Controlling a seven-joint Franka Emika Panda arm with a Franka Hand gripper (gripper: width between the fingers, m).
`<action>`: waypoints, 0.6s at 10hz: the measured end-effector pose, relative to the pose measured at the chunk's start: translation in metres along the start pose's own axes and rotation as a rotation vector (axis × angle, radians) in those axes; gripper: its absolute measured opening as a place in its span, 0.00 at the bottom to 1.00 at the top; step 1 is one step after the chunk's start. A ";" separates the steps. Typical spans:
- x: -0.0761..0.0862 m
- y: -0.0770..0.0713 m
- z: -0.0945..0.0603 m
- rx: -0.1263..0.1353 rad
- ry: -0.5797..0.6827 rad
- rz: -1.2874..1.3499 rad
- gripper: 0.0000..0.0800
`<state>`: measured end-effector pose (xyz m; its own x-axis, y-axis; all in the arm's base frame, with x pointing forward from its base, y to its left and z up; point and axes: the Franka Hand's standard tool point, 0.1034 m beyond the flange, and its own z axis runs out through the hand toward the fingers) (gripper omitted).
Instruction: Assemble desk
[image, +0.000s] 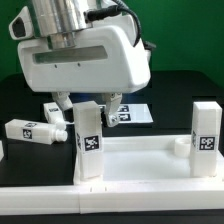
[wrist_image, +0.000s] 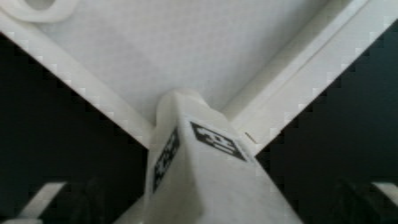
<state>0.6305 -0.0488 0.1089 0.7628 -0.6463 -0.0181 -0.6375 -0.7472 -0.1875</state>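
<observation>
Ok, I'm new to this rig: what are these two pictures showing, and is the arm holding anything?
The white machine is a robot arm ending in a two-fingered gripper. One picture comes from a camera off the arm, the other from the wrist, looking down. On the black table lies the desk panel, with a first leg upright under the gripper and a second leg upright at the exterior view's right. Two loose legs lie beyond the panel. The gripper is open, holding nothing.
</observation>
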 end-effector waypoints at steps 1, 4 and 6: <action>0.001 0.000 -0.001 -0.003 0.002 -0.108 0.81; 0.001 0.003 0.003 -0.032 0.002 -0.631 0.81; 0.002 0.003 0.003 -0.033 0.003 -0.611 0.70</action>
<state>0.6300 -0.0519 0.1056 0.9912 -0.1001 0.0861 -0.0881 -0.9872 -0.1330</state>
